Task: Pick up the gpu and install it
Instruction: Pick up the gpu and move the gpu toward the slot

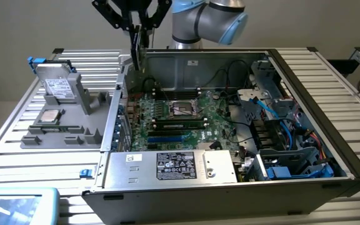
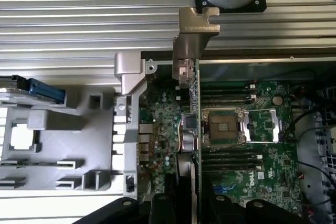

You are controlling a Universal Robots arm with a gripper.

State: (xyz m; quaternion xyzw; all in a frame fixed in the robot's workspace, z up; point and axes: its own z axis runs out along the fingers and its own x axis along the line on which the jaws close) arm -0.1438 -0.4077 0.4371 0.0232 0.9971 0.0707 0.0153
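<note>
- The gripper [image 2: 191,205] is pinched on the single gpu [image 2: 195,93], which hangs just beneath it, thin edge up.
- The card's long axis runs above the one motherboard [image 2: 262,171], with its bracket [image 2: 197,24] over the case's [image 1: 198,63] far wall.
- One drive box [image 1: 60,86] stands well apart, at the exterior view's left of the worktop [image 1: 17,136].

Exterior view: high and set back, looking down at a slant into the open computer case [image 1: 196,70], with the robot arm [image 1: 208,18] at 12 o'clock and the grey tray [image 1: 61,136] at 9 o'clock.
Wrist view: close, looking straight down along the edge of the gpu [image 2: 195,30].
Shared: motherboard [image 1: 180,117], tray, case rear wall.
</note>
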